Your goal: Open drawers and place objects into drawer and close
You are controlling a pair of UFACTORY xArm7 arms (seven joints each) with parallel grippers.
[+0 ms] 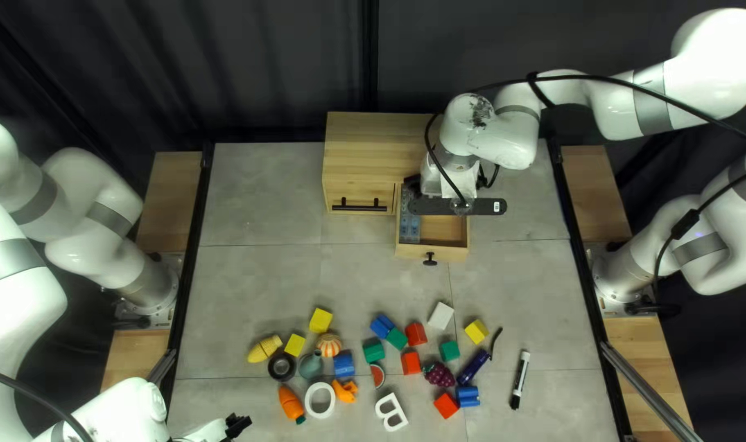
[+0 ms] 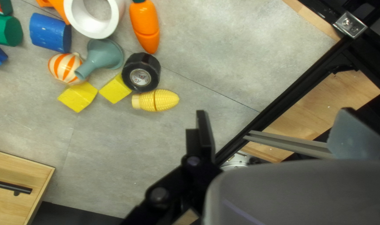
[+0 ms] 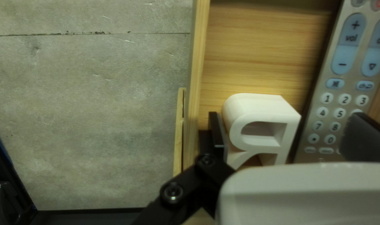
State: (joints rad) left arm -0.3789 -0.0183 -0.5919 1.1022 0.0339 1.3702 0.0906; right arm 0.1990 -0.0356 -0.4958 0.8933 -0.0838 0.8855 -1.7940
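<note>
1 left gripper (image 1: pixel 238 424): at the near left of the table; fingers spread apart.
Near row: 1 carrot (image 1: pixel 290 403), 1 white ring (image 1: pixel 330 409), 1 orange piece (image 1: pixel 345 390), 1 white letter B (image 1: pixel 381 409), 1 marker (image 1: pixel 520 381).
Next row: 1 corn cob (image 1: pixel 263 349), 1 black roll (image 1: pixel 281 366), 1 grey funnel (image 1: pixel 311 365), 1 striped ball (image 1: pixel 330 345), 1 melon slice (image 1: pixel 378 376), 1 grape bunch (image 1: pixel 439 375), 1 eggplant (image 1: pixel 471 368).
Blocks, mixed among these: 3 yellow, 3 red, 3 green, 3 blue, 1 white.
Drawer (image 1: pixel 414 251): 1, pulled open; holds 1 remote control (image 3: pixel 327 112) and 1 letter R (image 3: pixel 256 104), side by side.
Right gripper (image 1: pixel 461 205): over the drawer, fingers wide apart; letter R between them, beside one finger.
Cabinet (image 1: pixel 369 151): 1, at the far edge; bar handle (image 1: pixel 361 206) on its front.
Hidden: letter R, in the top left view.
Cut off: remote control's upper end, right wrist view; one finger covers part of its keypad.
Unclear: shape of the orange piece.
</note>
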